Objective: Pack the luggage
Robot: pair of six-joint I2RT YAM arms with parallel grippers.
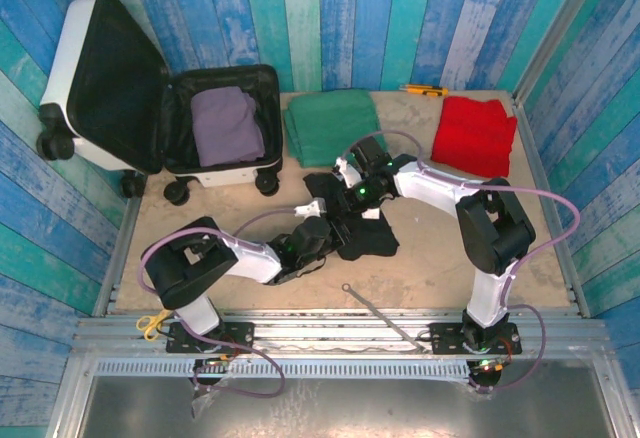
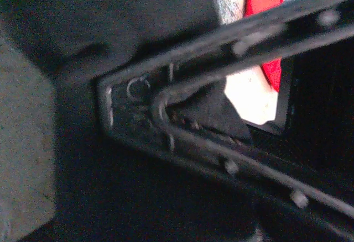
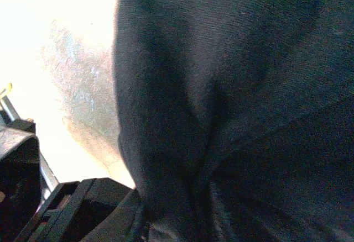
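Left gripper [image 1: 318, 236] and right gripper [image 1: 345, 203] are set against a limp black garment [image 1: 368, 240], apparently so that it can be folded flat for packing; whether either is clamped cannot be told. Far to their left, the luggage [image 1: 65, 53] is propped open: hard white shell, black lining, soft purple garment [image 1: 227, 123] laid inside.

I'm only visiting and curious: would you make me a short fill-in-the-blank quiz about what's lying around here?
1. The folded garment inside the open luggage is ___.
2. The folded stack on the table right beside the luggage is ___.
3. The left gripper and right gripper meet at a crumpled garment coloured ___.
4. The pile at the table's far right is ___.
Missing words: purple; green; black; red.
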